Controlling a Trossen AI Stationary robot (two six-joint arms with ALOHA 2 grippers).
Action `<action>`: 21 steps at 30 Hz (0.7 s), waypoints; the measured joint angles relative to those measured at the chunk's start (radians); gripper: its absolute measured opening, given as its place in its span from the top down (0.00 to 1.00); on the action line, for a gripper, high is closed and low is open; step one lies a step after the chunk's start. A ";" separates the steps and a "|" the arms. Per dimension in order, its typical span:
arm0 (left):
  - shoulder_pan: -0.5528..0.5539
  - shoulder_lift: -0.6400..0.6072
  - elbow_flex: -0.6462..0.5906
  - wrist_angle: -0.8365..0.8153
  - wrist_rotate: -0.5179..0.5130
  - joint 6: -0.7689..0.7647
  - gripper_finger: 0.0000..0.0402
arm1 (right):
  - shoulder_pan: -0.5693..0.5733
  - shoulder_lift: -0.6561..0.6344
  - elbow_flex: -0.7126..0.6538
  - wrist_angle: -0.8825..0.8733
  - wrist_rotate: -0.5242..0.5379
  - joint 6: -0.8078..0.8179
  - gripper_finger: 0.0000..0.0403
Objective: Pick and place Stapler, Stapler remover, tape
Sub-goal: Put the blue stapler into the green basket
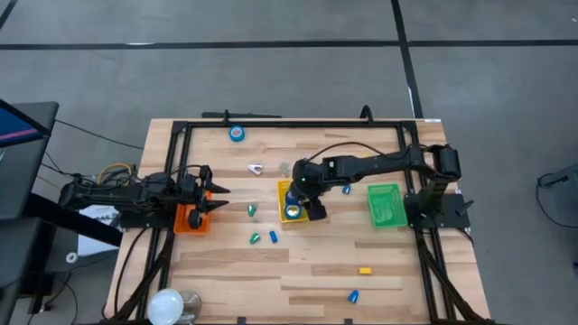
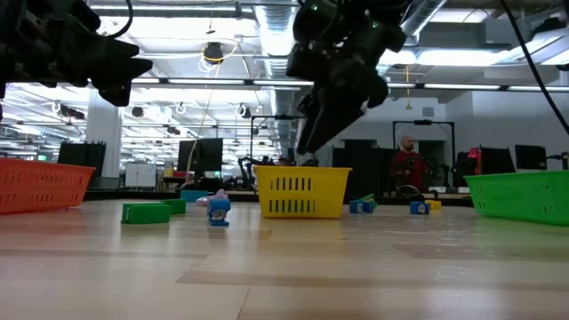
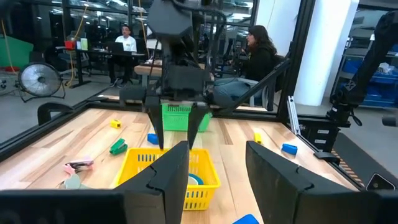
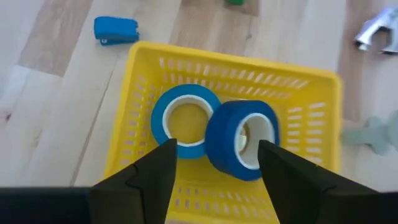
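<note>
A yellow basket (image 1: 283,191) (image 4: 155,68) stands mid-table with two blue tape rolls in it. One roll (image 4: 185,121) lies flat; the other (image 4: 239,140) leans tilted against it. My right gripper (image 4: 214,165) (image 1: 303,202) hangs open just above the basket, a finger on either side of the tilted roll. A third tape roll (image 1: 237,134) lies on the table at the far edge. A blue stapler (image 4: 115,30) (image 1: 273,236) and a pale stapler remover (image 1: 256,168) lie on the table. My left gripper (image 1: 219,193) (image 3: 217,174) waits open, level, over the orange basket (image 1: 191,218).
A green basket (image 1: 384,204) stands at the right. Small green pieces (image 1: 253,209) (image 1: 256,238), more blue staplers (image 1: 353,295) (image 1: 347,190), a yellow piece (image 1: 365,270) and a grey piece (image 1: 284,169) lie scattered. A black frame (image 1: 289,124) rims the table. People sit beyond the table.
</note>
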 joint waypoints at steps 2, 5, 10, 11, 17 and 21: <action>0.000 0.000 0.000 0.002 0.000 0.000 0.63 | -0.014 -0.023 0.000 -0.020 0.000 0.000 0.46; 0.000 0.000 0.000 0.003 0.000 0.000 0.63 | -0.043 -0.060 0.000 -0.049 0.002 0.000 0.47; 0.000 0.000 0.000 0.005 0.000 0.000 0.63 | -0.108 -0.103 0.000 -0.105 0.002 0.000 0.49; 0.000 0.000 0.000 0.005 0.000 0.000 0.63 | -0.122 -0.109 0.000 -0.115 0.003 0.000 0.50; 0.000 0.000 0.000 0.005 0.000 0.000 0.63 | -0.185 -0.121 0.000 -0.226 0.004 -0.055 0.51; 0.000 0.000 0.000 0.005 0.000 0.000 0.63 | -0.207 -0.121 0.000 -0.306 0.003 -0.169 0.51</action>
